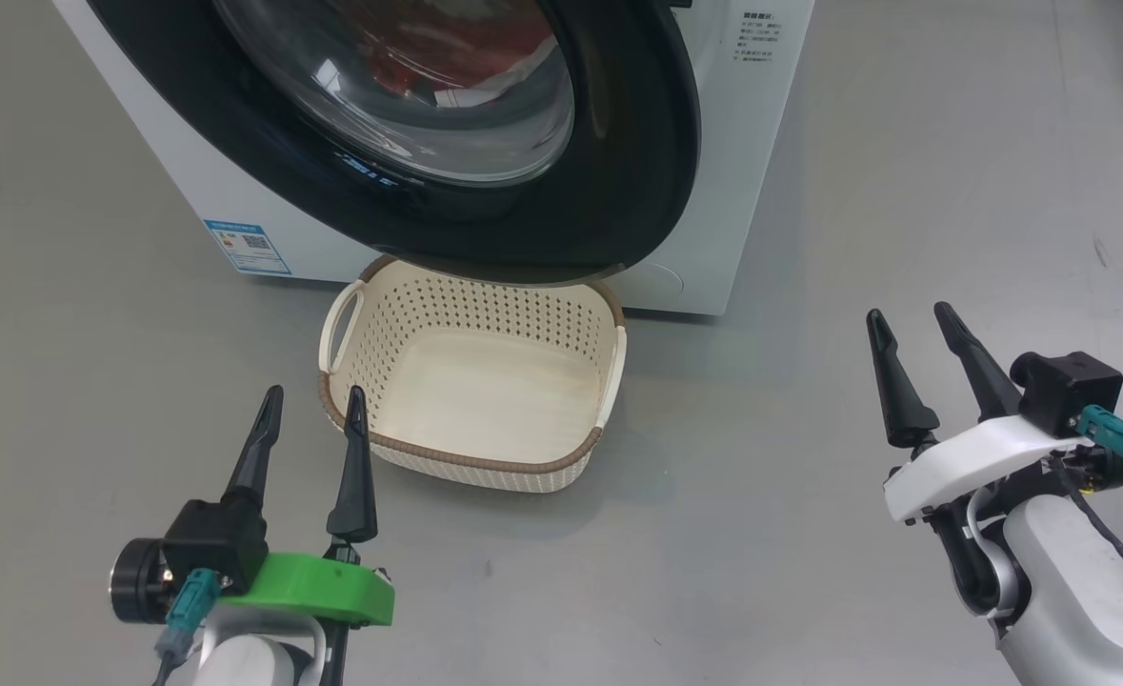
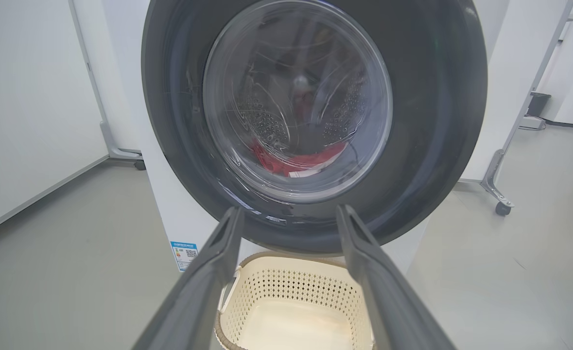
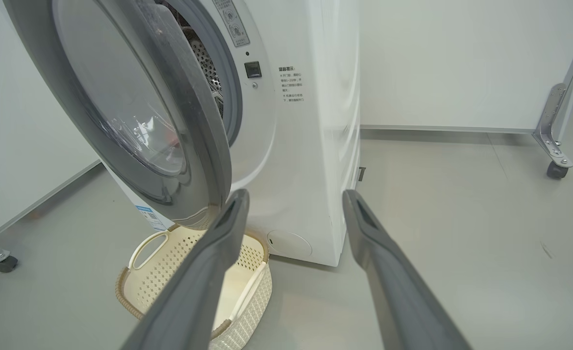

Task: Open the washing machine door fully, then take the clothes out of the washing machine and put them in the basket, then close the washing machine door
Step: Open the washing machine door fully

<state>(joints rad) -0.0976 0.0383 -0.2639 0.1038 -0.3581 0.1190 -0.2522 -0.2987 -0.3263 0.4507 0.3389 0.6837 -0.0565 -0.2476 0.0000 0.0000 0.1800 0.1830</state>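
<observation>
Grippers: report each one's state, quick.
Left gripper: open, holding nothing.
Right gripper: open, holding nothing.

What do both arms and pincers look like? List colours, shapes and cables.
Left pincer: two long, black, tapering fingers on a black block, bright green bracket, teal plug. Right pincer: same fingers, white bracket, black box, teal connector, black cable, pale forearm.

The black-rimmed washing machine door point(image 1: 618, 143) stands ajar on the white washing machine point(image 1: 752, 143), with red clothes point(image 2: 310, 160) visible through its glass. The empty cream basket point(image 1: 485, 314) sits on the floor at the door's six o'clock.
</observation>
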